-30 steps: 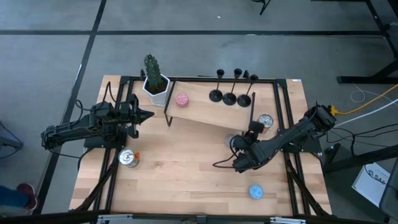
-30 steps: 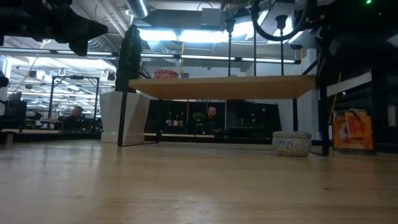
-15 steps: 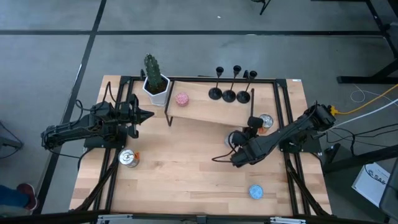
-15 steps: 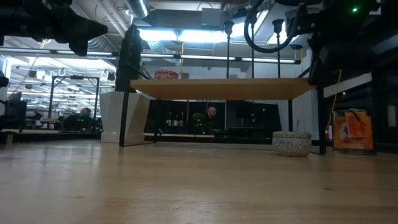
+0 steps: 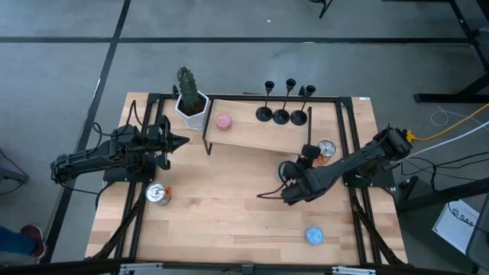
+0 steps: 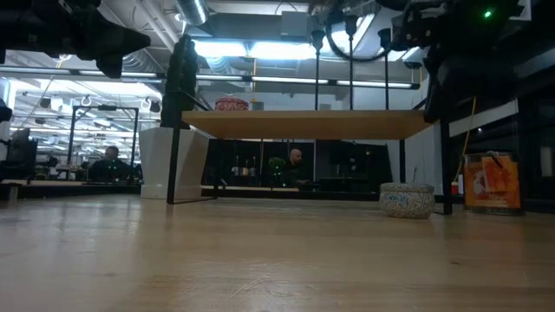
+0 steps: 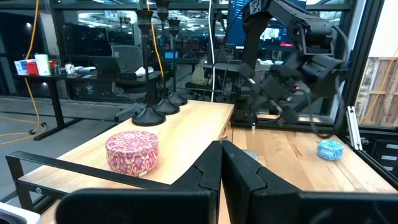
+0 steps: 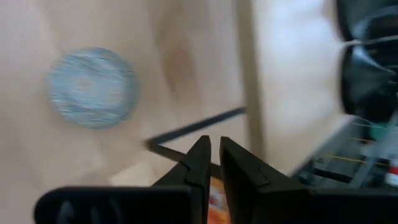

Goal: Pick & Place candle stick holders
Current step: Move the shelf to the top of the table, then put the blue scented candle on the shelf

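- The three candle stick holders (image 5: 281, 114) stand upright in a close row on the far part of the raised wooden shelf (image 5: 252, 136); their round bases sit just beside one another, thin stems rising to small cups; none is held.
- A pink tin (image 5: 223, 121) rests on the same shelf, well apart from the holders; the left wrist view shows it nearer that camera than the row of black bases (image 7: 158, 110).
- The right end effector (image 5: 289, 191) hangs over the desk (image 5: 221, 221) near the shelf's front edge, its fingers clenched almost together on nothing that can be seen; a grey tin (image 8: 92, 88) lies below it in its wrist view.
- The left end effector (image 5: 177, 140) waits at the left side of the desk, clenched and empty, pointing towards the shelf.
- Handling, as a judgement: the holders look rigid and probably metal, light but top-tall, so likely to tip if nudged; the stem is the natural place to take hold, low enough to keep the base steady; the finish may be smooth and slip under a loose pinch; the neighbours stand so close that a wide approach could knock them.
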Tool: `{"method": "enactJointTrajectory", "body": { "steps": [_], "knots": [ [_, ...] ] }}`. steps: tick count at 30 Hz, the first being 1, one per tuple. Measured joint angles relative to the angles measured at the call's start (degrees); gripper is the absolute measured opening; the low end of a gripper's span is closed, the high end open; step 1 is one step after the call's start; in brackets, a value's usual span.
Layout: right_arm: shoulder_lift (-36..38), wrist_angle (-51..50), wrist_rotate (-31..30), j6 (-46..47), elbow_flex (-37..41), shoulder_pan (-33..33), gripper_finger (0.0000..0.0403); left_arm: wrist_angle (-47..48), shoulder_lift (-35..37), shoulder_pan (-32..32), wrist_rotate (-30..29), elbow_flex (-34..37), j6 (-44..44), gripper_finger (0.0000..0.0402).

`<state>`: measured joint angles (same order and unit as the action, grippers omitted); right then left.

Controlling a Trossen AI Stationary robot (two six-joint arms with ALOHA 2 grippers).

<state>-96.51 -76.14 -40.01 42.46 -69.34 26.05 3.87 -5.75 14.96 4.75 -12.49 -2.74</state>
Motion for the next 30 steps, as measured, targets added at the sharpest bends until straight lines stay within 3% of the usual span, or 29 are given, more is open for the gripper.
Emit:
{"method": "enactJointTrajectory", "body": {
  "steps": [5,11,30],
  "knots": [
    [0.0,6.0,3.9,0.6,0.0,2.4,0.0038,0.0,0.0,0.0,0.0,0.0,0.0,0.0006],
    [0.0,14.4,4.4,2.8,0.0,4.7,0.0038,0.0,0.0,0.0,0.0,0.0,0.0,0.0006],
    [-10.2,18.1,-3.8,6.4,0.0,3.7,0.0038,0.0,0.0,0.0,0.0,0.0,0.0,0.0006]
  ]
}}
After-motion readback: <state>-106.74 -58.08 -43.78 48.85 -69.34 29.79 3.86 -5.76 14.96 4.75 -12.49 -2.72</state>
